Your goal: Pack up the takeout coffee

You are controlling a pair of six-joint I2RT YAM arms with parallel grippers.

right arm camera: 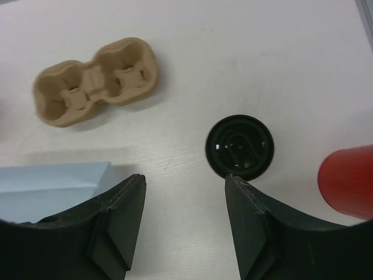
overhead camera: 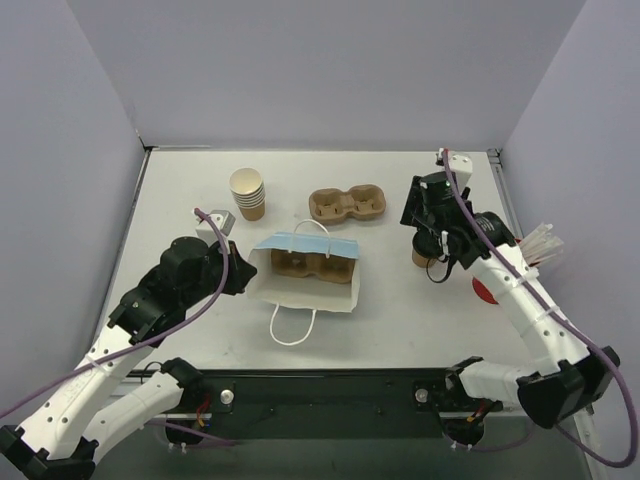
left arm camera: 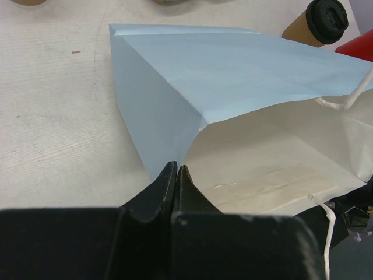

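Pinched shut nearest the lens, your left gripper clamps the mouth edge of the pale-blue paper bag, likely to hold it open. Your right gripper stands half-open over the tan kraft-paper cup with black plastic lid, which is ungripped, just off its right finger. From above, the brown moulded-pulp two-cup tray sits empty behind the bag.

The white table carries a blue-and-white paper bag near its middle. An empty moulded-pulp two-cup tray and a stack of lidless paper cups stand behind it. To the right, a black-lidded kraft cup stands near a red cup.
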